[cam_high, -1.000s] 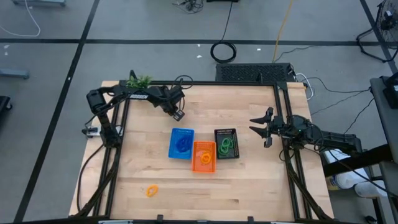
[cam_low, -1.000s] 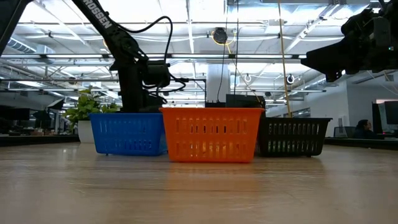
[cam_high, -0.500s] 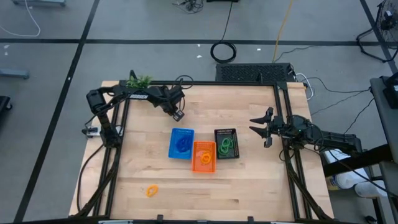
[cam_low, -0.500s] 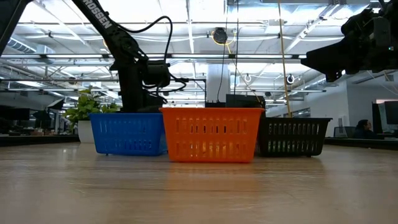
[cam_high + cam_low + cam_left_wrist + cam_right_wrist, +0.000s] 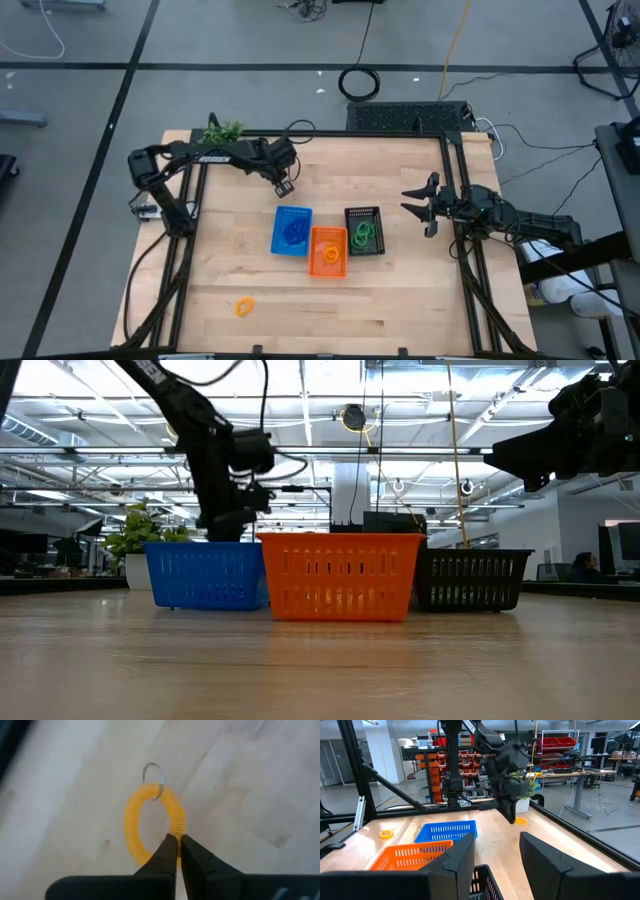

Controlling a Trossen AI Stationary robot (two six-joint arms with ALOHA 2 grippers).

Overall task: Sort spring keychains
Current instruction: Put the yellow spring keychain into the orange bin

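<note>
My left gripper (image 5: 283,186) hangs behind the blue basket (image 5: 292,230), pointing steeply down, shut on an orange spring keychain (image 5: 150,820). In the right wrist view that keychain (image 5: 520,821) shows at the gripper's tip, low over the wood. Another orange keychain (image 5: 243,306) lies flat near the table's front left. Blue coils lie in the blue basket, orange ones in the orange basket (image 5: 328,250), and green ones in the black basket (image 5: 364,230). My right gripper (image 5: 418,205) waits open and level at the right edge. My left gripper pinches the orange keychain's coiled loop (image 5: 177,827) between its two fingertips (image 5: 167,851), at the side away from the small metal ring (image 5: 151,770). The fingers come from above, slanting down. The loop reaches out beyond the tips; whether it touches the table I cannot tell.
The three baskets stand side by side at the table's middle. A green plant sprig (image 5: 225,130) sits at the far left corner. Bare wood lies around the front keychain and between the baskets and my right gripper.
My left gripper has risen a little behind the blue basket and has rolled about its own pointing line, with the arm's elbow swinging toward the table's left edge.
</note>
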